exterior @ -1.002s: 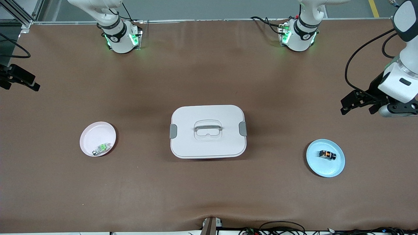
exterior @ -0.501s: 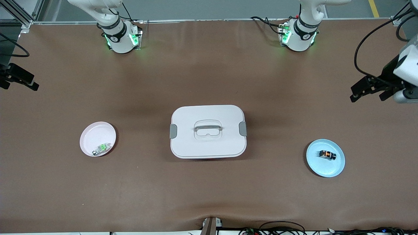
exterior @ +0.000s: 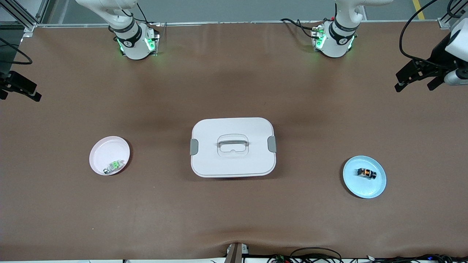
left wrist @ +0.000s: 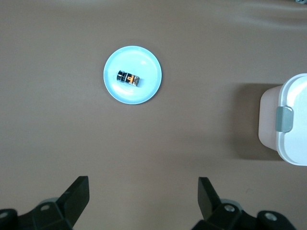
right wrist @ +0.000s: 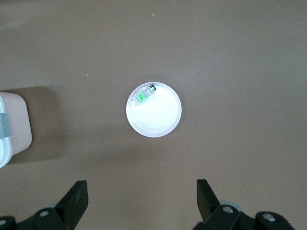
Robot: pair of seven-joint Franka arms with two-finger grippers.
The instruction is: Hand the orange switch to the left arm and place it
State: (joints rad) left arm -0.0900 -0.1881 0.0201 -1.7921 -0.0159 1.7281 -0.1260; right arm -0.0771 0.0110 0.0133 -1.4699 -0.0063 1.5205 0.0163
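The orange switch (exterior: 366, 173) lies on its side on a light blue plate (exterior: 356, 184) toward the left arm's end of the table. It also shows in the left wrist view as the orange switch (left wrist: 128, 78) on that plate (left wrist: 139, 93). My left gripper (exterior: 415, 86) hangs open and empty high over the bare table at that end; its fingers (left wrist: 76, 196) frame only table. My right gripper (exterior: 20, 95) hangs open and empty over the other end. The white box (exterior: 233, 147) stands shut mid-table between the two plates.
A pink plate (exterior: 106, 151) toward the right arm's end holds a small green-and-silver part (exterior: 112, 167); the right wrist view shows that plate (right wrist: 156, 120) and the part (right wrist: 145, 94). The box's edge (left wrist: 288, 120) shows in the left wrist view, and the box corner (right wrist: 12, 129) in the right.
The left gripper has drawn away from the blue plate, toward the table's end and the bases' side. The right gripper has hardly moved at its end. Nothing on the table moved.
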